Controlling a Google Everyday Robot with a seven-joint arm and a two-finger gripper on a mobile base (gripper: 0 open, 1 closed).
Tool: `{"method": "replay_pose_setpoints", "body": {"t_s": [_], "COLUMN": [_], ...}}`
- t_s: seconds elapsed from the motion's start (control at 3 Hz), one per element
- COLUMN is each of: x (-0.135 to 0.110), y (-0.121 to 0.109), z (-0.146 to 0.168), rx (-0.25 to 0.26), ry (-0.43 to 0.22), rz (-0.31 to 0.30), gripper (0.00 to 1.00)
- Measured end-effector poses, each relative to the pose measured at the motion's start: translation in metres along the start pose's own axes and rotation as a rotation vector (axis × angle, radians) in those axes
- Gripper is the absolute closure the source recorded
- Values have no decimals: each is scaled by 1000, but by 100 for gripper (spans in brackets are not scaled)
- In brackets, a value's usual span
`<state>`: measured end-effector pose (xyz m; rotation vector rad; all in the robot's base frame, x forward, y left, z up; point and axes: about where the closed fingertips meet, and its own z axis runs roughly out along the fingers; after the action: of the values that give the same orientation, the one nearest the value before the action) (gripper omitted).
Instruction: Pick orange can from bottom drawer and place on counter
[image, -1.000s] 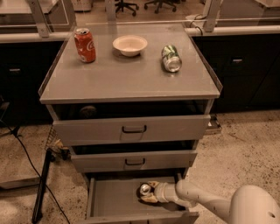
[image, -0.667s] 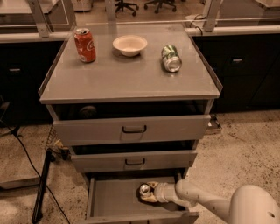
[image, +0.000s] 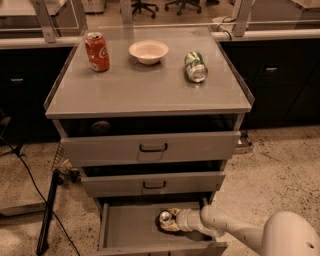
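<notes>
Inside the bottom drawer (image: 127, 229), which stands pulled out, the gripper (image: 171, 223) is low over the grey floor and reaches in from the right on a pale arm (image: 227, 231). The orange can (image: 165, 217) is right at its tip, touching it, with the silver lid facing up. I cannot tell if the gripper is clamped on the can or only placed around it.

Directly above the gripper are two more drawers, the middle drawer (image: 152, 184) and the top drawer (image: 150, 147), so there are three drawers in all, each a little open. The top one holds a dark round object (image: 100, 126) that I cannot identify.

Higher and farther from the gripper is the counter (image: 145, 92). It carries one red cola can (image: 96, 51) standing upright to the left, one pale bowl (image: 148, 51) in the middle and one green-and-silver can (image: 196, 66) lying on its side to the right. That makes three cans in total.
</notes>
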<state>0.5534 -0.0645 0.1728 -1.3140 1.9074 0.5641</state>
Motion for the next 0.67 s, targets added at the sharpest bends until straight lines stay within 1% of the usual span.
{"method": "replay_pose_setpoints", "body": {"t_s": [0.33, 0.67], "x": [-19, -56], "y": [6, 15], "z": [-17, -50], "rx": [-61, -122], "ry": [0, -7], "rz": [-27, -62], "gripper": [100, 100]}}
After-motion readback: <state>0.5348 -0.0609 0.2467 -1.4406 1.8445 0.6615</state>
